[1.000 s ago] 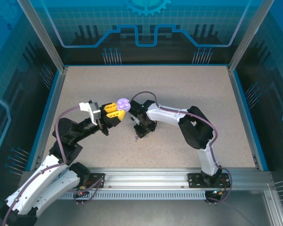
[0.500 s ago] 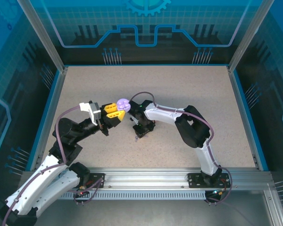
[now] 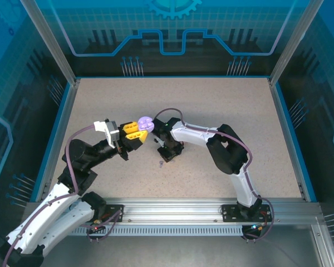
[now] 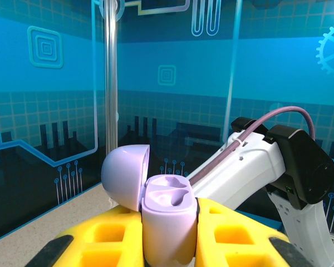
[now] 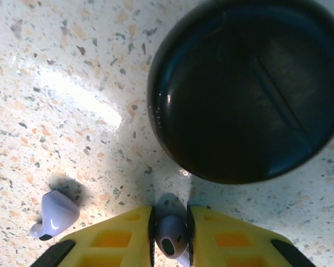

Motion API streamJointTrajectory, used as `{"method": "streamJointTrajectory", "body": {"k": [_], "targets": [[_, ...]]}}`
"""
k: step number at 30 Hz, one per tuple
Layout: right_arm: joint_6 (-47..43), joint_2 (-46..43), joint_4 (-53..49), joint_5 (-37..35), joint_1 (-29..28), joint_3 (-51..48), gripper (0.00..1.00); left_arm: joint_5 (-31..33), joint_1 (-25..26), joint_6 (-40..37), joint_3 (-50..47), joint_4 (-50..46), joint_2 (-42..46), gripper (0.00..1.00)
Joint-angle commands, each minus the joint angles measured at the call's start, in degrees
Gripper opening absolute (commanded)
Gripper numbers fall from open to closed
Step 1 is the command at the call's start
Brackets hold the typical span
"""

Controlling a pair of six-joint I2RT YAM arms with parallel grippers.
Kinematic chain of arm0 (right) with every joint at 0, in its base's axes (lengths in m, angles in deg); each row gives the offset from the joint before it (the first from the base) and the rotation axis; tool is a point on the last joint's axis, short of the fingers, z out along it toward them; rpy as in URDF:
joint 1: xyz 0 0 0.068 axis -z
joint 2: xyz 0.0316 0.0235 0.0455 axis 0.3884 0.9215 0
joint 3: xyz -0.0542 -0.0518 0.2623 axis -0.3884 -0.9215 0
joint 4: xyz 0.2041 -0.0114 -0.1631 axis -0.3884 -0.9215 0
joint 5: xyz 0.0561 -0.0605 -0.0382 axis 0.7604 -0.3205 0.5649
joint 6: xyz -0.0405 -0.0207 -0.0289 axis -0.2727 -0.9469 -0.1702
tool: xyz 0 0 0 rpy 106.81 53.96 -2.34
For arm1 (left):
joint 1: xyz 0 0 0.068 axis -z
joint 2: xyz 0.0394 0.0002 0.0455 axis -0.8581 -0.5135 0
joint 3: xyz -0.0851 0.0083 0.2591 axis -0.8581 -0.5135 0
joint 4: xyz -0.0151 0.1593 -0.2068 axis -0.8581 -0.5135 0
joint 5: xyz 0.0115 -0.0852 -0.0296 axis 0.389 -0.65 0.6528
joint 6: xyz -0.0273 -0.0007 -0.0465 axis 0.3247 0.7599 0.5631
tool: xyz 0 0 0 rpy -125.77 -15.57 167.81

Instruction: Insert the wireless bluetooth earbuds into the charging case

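Observation:
My left gripper [image 4: 168,228] is shut on a lavender charging case [image 4: 168,219], held upright above the table with its lid [image 4: 125,175] swung open to the left and both sockets empty; from above the case [image 3: 145,123] sits at the yellow fingertips. My right gripper [image 5: 171,236] is shut on a lavender earbud [image 5: 171,235] just above the tabletop. A second lavender earbud [image 5: 54,213] lies loose on the table to its left, also seen as a small speck, the loose earbud [image 3: 161,163]. The right gripper [image 3: 166,151] hangs low beside the case.
A round black case [image 5: 247,89], closed, lies on the speckled table directly ahead of the right gripper. The right arm's white link [image 4: 250,167] crosses behind the lavender case in the left wrist view. Blue walls ring the table [image 3: 222,105].
The right gripper has moved slightly down and closed near the loose earbud. The left arm and its case have not moved.

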Motion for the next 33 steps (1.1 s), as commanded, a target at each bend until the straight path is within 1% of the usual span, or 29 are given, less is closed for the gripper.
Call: {"method": "streamJointTrajectory", "body": {"k": [1,5,9,12,16,22,25,29,33], "targets": [[0.2,-1.0,-2.5,2.0,0.2,-0.7,0.22,1.4,0.2,-0.8,0.5,0.1,0.5,0.00],[1.1,-4.4,-0.6,2.8,1.0,-2.2,0.22,1.6,0.2,-0.5,0.3,0.0,0.6,0.00],[2.6,-10.1,2.6,3.4,2.5,-5.2,0.21,1.6,0.2,-0.2,-0.1,-0.2,0.4,0.00],[3.6,-16.1,6.1,4.1,4.0,-8.4,0.22,1.7,0.3,0.2,-0.6,-0.1,0.0,0.00],[4.7,-26.8,12.3,6.6,6.8,-12.9,0.21,1.3,0.2,1.5,-1.1,1.6,-1.1,0.00],[6.1,-42.3,22.8,14.3,12.0,-16.7,0.22,0.2,0.2,3.5,-1.1,6.1,-4.7,0.00],[5.9,-47.8,27.4,18.5,13.9,-16.5,0.23,-0.7,0.2,4.4,-1.1,8.8,-6.9,0.00],[6.0,-52.6,32.3,22.8,15.0,-15.2,0.24,-1.9,0.3,5.5,-0.5,11.7,-9.8,0.00],[7.2,-54.5,36.4,27.4,15.1,-12.9,0.25,-2.7,0.3,6.8,0.0,14.7,-12.3,0.00]]}}
